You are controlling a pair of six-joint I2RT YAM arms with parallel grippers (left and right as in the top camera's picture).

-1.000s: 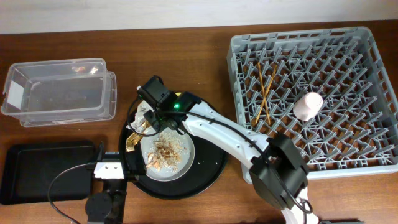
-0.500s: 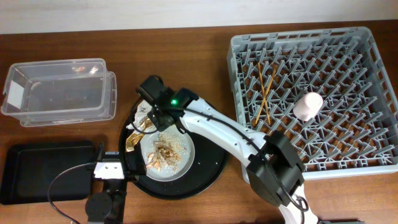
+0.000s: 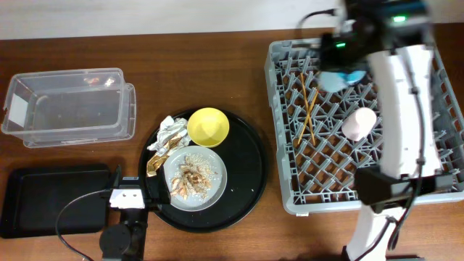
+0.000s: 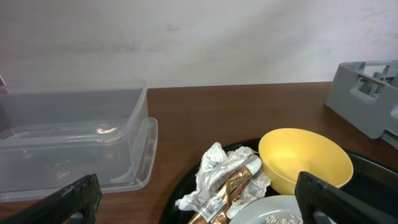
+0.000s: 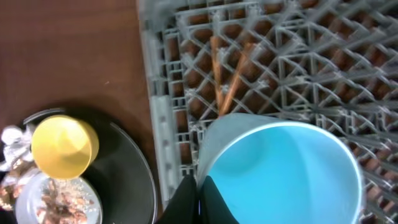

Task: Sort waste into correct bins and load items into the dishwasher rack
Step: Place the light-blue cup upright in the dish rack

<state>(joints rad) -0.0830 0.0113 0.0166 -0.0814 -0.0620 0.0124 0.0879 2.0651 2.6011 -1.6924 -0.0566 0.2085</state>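
- The right gripper (image 5: 200, 198) pinches the rim of the light-blue cup (image 5: 280, 168), with its jaws narrow on the cup wall and the cup's mouth facing the wrist camera.
- It hangs over the far half of the grey rack (image 3: 428, 145). I cannot tell whether the cup touches the pegs.
- The chopsticks (image 3: 308, 105) lie crossed just beside the cup, and the pink cup (image 3: 359, 123) lies near it, toward the arm's base.
- The left gripper (image 4: 198, 190) is spread wide and holds nothing.
- Just ahead of it are the wrappers (image 3: 168, 138), the yellow bowl (image 3: 208, 127) and the plate (image 3: 217, 174) of scraps (image 3: 192, 177), all on the round black tray (image 3: 246, 181).
- The clear tub (image 3: 69, 109) sits ahead to its left, and the shallow black tray (image 3: 51, 199) is beside it on the left.
- The brown wooden table (image 3: 217, 65) meets a pale wall (image 3: 145, 14) at its far edge.
- A strip of bare wood separates the round tray's rim from the rack's wall.
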